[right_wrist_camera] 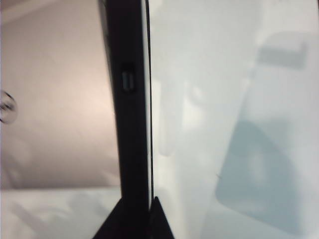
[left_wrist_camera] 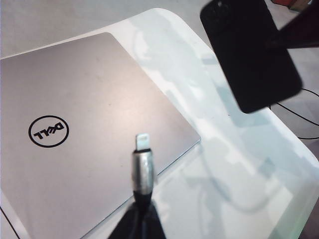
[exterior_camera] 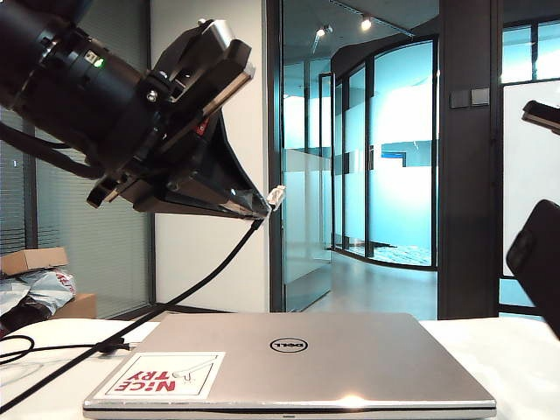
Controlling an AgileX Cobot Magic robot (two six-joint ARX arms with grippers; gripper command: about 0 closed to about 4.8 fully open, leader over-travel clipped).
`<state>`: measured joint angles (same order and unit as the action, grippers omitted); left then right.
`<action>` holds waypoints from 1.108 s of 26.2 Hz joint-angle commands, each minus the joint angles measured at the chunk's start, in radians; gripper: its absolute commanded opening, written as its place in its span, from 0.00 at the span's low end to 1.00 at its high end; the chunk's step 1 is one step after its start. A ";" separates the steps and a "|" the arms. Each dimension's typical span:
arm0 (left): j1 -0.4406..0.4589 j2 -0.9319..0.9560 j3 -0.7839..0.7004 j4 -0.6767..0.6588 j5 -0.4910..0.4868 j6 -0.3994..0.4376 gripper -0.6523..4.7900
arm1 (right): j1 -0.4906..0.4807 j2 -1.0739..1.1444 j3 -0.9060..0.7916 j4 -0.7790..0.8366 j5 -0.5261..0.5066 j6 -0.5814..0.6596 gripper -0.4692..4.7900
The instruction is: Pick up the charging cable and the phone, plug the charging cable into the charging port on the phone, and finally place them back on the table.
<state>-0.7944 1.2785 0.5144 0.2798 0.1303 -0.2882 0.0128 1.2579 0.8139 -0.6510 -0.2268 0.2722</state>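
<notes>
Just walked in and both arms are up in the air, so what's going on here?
The robot is partway through plugging a phone in. The left gripper, raised at the left above the table, is shut on the charging cable, with the silver plug tip sticking out and the cord trailing down to the tabletop. The right gripper holds the phone in the air at the right. Plug and phone are still apart, above a closed Dell laptop.
</notes>
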 commanded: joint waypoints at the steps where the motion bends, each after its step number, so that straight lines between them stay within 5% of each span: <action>1: 0.000 -0.003 0.002 0.014 0.003 0.001 0.11 | 0.031 0.027 0.035 -0.069 0.090 -0.072 0.08; 29: 0.000 -0.002 0.002 0.014 0.003 0.001 0.11 | 0.086 0.260 0.037 -0.050 0.117 -0.124 0.10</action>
<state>-0.7944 1.2781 0.5144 0.2802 0.1303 -0.2882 0.0975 1.5135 0.8429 -0.7109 -0.1051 0.1596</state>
